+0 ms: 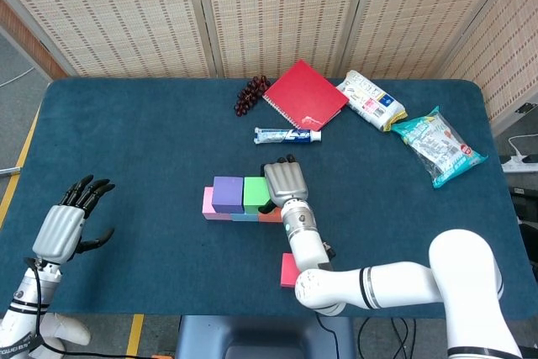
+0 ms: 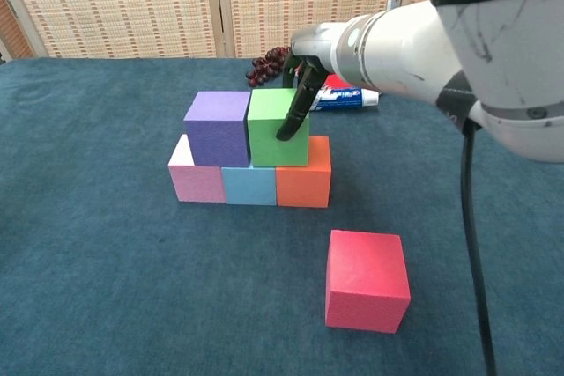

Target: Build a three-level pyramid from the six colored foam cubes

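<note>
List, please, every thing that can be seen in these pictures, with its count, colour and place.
pink cube: 1, pink, bottom row, left end
blue cube: 1, light blue, bottom row, middle
orange cube: 1, orange, bottom row, right end
purple cube: 1, purple, second level, left
green cube: 1, green, second level, right
red cube: 1, red, alone on the table, near edge
grapes: 1 bunch, dark, far side
notebook: 1, red, far side
toothpaste tube: 1, blue-white, before the notebook
snack bags: 2, far right
table: 1, dark blue
left hand: open, left edge
right hand: touches the green cube

High head view down over table point(image 1: 126, 140); low, near chest view across it.
</note>
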`<state>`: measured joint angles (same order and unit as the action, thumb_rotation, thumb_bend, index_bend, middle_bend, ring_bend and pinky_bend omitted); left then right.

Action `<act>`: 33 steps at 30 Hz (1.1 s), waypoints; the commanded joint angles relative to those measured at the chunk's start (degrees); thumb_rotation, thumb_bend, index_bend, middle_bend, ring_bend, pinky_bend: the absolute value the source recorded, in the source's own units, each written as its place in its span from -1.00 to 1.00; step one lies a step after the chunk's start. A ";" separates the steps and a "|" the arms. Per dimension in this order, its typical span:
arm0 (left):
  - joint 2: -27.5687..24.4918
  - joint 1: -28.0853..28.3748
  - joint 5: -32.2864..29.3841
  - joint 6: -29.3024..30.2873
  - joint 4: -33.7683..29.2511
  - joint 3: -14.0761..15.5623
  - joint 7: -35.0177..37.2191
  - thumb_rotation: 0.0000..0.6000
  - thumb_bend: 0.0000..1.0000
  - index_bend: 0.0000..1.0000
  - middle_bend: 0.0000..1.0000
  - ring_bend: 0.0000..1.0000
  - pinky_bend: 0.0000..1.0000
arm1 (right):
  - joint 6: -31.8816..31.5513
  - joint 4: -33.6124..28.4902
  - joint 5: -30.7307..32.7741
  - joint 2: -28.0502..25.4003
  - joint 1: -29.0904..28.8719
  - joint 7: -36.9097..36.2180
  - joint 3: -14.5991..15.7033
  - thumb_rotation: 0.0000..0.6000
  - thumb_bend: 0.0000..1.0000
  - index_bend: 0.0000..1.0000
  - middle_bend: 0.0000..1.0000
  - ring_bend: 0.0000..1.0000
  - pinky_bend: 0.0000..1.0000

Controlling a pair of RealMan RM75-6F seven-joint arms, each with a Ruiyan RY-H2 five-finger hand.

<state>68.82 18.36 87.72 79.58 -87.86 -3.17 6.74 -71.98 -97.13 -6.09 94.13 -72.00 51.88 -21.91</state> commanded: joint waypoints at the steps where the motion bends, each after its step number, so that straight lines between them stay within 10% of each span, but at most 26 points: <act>1: 0.04 -0.04 0.03 -0.02 0.10 -0.06 0.11 1.00 -0.43 -0.69 -0.78 -1.00 -0.76 | -0.17 0.10 0.07 0.17 0.03 0.33 -0.10 1.00 -0.46 0.16 -0.07 -0.41 -0.57; 33: 0.29 -0.46 0.51 -0.42 1.08 -0.24 1.92 1.00 -0.43 -0.71 -0.80 -1.00 -0.77 | -1.04 0.28 -0.29 1.39 0.86 2.37 -1.44 1.00 -0.46 0.08 -0.07 -0.44 -0.79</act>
<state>69.11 17.90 88.22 79.16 -86.78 -3.41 8.65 -73.00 -96.82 -6.37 95.55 -71.16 54.25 -23.33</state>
